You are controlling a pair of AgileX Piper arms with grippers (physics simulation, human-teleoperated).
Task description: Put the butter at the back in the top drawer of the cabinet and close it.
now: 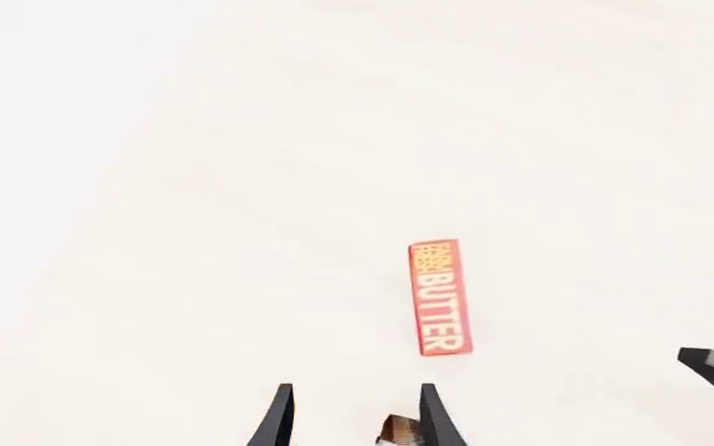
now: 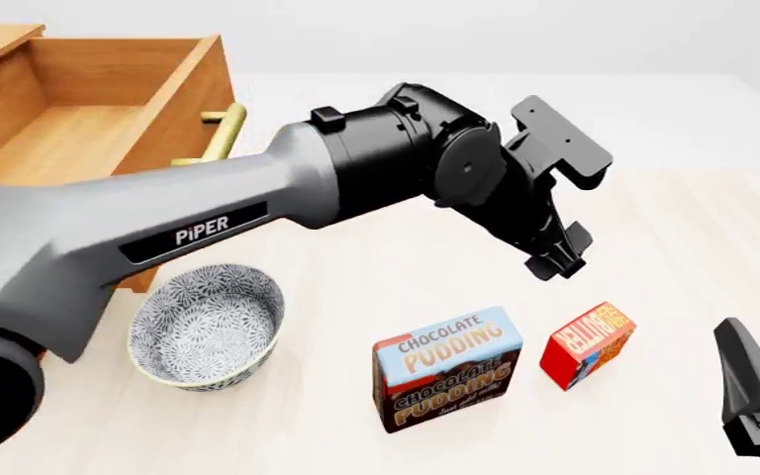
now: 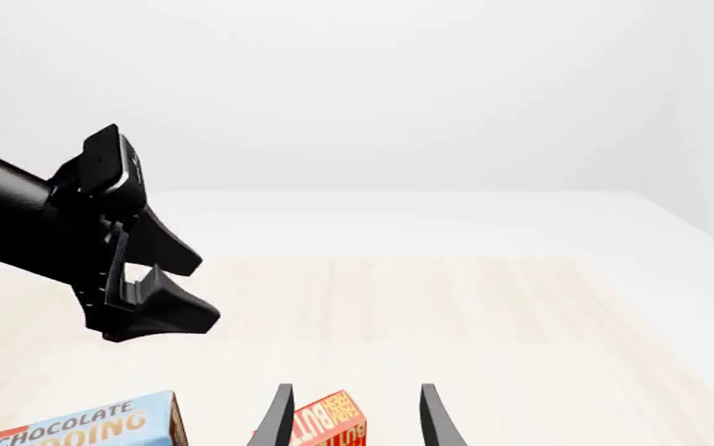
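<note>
Open top drawer (image 2: 90, 139) far left of the left gripper (image 2: 554, 252), which hangs spread and empty above the butter (image 1: 439, 297); box looks light, rigid, smooth: pinch its long flat sides.

Your butter (image 2: 589, 345) reads red and orange, white lettering (the same one (image 1: 439, 297) shows on the left wrist view). Pudding box (image 2: 447, 368): blue over brown, pale letters. Bowl (image 2: 209, 327): grey-white floral speckle, cream rim. Cabinet (image 2: 11, 59) light-brown wood, brass-gold handle (image 2: 226, 129). Your left arm (image 2: 222, 213) is black; table (image 2: 697, 228) pale beige.
</note>
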